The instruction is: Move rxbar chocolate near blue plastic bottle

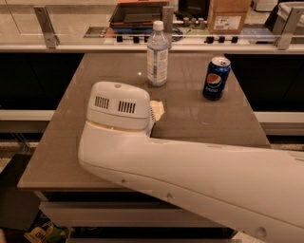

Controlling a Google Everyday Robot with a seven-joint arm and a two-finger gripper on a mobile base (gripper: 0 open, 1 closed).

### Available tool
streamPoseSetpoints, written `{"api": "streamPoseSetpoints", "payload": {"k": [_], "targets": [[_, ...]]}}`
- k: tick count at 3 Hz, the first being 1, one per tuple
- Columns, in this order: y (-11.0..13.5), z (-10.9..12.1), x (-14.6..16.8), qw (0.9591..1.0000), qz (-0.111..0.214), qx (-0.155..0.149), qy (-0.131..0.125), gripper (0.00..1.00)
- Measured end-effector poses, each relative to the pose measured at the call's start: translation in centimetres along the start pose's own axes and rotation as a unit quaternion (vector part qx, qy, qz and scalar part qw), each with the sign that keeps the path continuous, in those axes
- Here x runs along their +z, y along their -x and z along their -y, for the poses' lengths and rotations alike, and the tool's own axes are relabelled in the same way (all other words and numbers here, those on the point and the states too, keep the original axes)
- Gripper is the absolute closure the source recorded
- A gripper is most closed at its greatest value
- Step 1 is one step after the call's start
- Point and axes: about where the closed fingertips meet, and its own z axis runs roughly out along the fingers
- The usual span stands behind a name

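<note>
**Arm low over the worktop, bottle and can at the back**

Camera view: a broad white arm (pixel 199 175) comes in from the lower right corner and runs up and left across the brown worktop (pixel 57 142). It ends in a rounded white housing (pixel 121 111) with two small vent grilles on its top face. The housing sits over the middle of the worktop, a little left of centre. The end effector (pixel 157 110) is under this housing. Only a pale tan bit of it pokes out at the housing's right edge, low over the surface. Whether it is apart, together or clamped on anything cannot be told from here.

The rxbar chocolate cannot be seen. The arm and housing cover the middle and front of the worktop.

The blue plastic bottle (pixel 157 54) stands upright near the far edge, about mid-width. It has a white cap and a pale label, and it is beyond the housing and apart from it. A blue Pepsi can (pixel 216 78) stands upright to the right of the bottle and a little nearer the camera, well apart from both the bottle and the arm.

Behind the worktop runs a pale counter edge with metal posts (pixel 45 23). On the surface beyond it are a dark tray (pixel 137 12) and a cardboard box (pixel 228 14).
</note>
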Motion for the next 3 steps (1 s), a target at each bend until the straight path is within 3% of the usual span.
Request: {"api": "streamPoseSetpoints", "payload": {"k": [1,3], "targets": [[0.1,0.5,-0.4,1.0000,-0.001,0.003,-0.008,0.00],[-2.0,1.4,-0.1,0.9993,-0.027,0.021,-0.019,0.00]]}}
